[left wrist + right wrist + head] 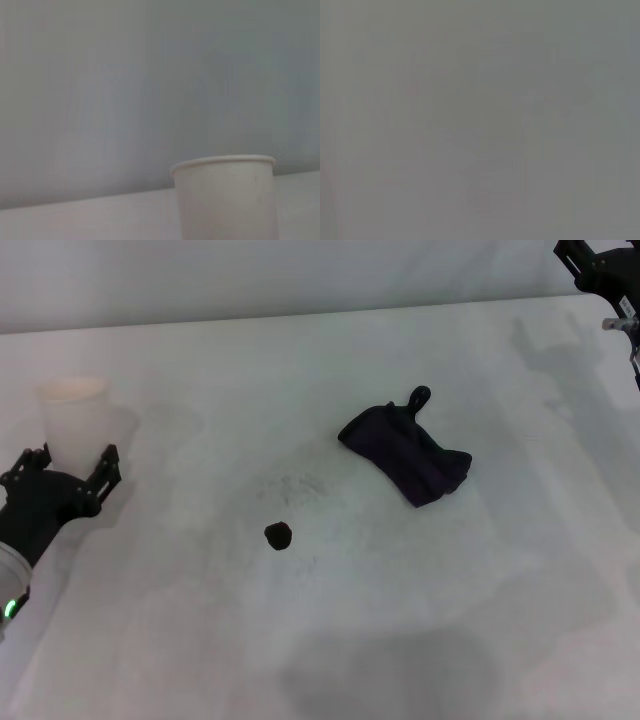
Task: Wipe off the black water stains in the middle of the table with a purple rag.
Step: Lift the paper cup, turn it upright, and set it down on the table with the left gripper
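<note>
A: What does the counter look like?

B: A wide white matte top that fills nearly the whole head view. Its far edge runs along the top of the picture against a pale wall. The near half is bare apart from faint grey smudges, so there is plenty of open room on the near side and toward the right.

A: And the purple rag?

B: It is the biggest loose thing, very dark and rumpled into folds, lying flat a little right of centre. A small loop sticks up at its far corner. It is clear of every edge, with bare counter all round it.

A: The arms?

B: The left gripper sits low at the left edge, its fingers closed around the base of a white paper cup, gripping it. The left wrist view shows that cup close up, upright. The right gripper hangs at the far right corner, well apart from the rag; whether its fingers are spread or together I cannot tell. The right wrist view is a plain grey blur.

A: And the black water stains?

B: One small glossy blob near the middle, left of and nearer than the rag, apart from it, with faint grey speckles just beyond it.
</note>
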